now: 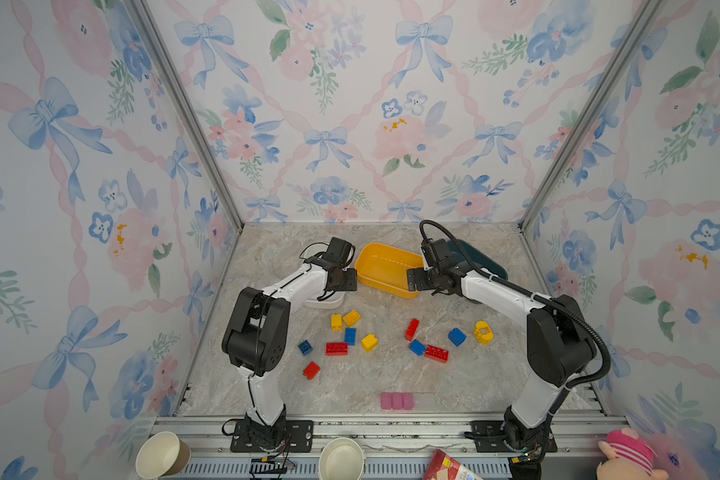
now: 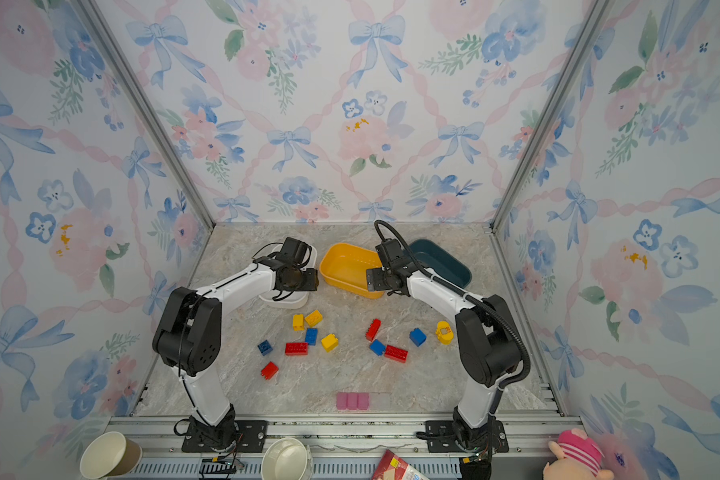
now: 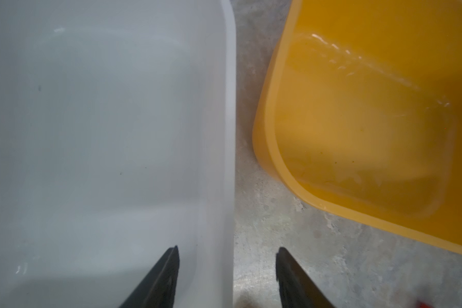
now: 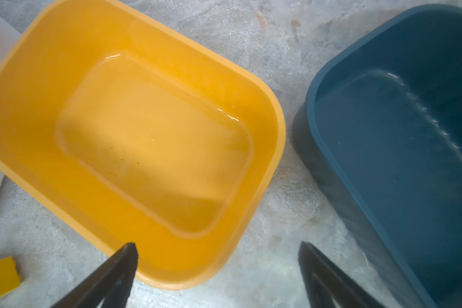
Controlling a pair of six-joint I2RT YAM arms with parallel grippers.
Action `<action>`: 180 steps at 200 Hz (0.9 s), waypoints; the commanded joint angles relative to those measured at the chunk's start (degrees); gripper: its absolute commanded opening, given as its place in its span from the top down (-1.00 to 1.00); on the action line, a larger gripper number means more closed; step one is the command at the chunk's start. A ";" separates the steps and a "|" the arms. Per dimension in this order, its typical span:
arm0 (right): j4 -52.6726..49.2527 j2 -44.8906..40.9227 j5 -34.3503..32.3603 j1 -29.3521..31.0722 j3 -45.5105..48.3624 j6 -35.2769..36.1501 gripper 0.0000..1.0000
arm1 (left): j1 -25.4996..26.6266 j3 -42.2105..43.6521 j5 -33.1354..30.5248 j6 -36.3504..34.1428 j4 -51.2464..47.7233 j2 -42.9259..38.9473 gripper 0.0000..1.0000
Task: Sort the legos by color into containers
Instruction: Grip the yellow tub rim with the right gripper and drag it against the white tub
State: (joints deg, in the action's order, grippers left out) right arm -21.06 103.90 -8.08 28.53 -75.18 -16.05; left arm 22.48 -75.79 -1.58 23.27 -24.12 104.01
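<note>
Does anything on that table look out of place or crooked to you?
Mostly tidy. The yellow tub sits skewed beside the white tub, and a pale-pink strip lies alone near the front edge, apart from the bricks.

A pink strip (image 1: pixel 397 401) lies on the stone table (image 1: pixel 474 374), and past its front edge sit a tipped paper cup (image 1: pixel 163 455), another cup (image 1: pixel 341 460), a red packet (image 1: pixel 449 466) and a pink soft toy (image 1: pixel 626 455).

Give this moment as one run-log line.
left gripper: open, empty | right gripper: open, empty | yellow tub: empty | legos: unsorted on table
</note>
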 commanded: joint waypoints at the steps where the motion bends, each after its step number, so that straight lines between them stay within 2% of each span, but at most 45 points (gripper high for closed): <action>1: -0.86 2.57 3.15 -1.03 -3.62 -0.90 -0.99 | 0.24 -1.82 -0.96 0.55 -0.59 -4.16 -0.23; 81: -6.78 16.16 6.74 -5.66 -25.05 6.40 -0.86 | -0.29 2.75 -0.86 0.81 2.56 -10.06 -0.32; 124: -12.41 24.80 13.36 -8.17 -36.54 7.97 -0.89 | -1.95 5.45 -0.08 0.57 3.99 -11.71 -0.35; 150: -13.83 27.53 18.82 -8.92 -39.16 7.25 -0.90 | -2.84 6.22 0.00 0.38 4.11 -11.96 -0.35; 180: -12.89 27.40 23.84 -9.29 -36.89 5.49 -0.83 | -3.14 6.37 0.03 0.38 4.17 -12.13 -0.35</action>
State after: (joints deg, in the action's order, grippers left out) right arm -32.18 131.28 9.39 19.55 -112.18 -9.47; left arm 19.66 -70.17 -2.07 23.27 -20.69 93.51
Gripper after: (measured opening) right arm 0.937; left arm 0.677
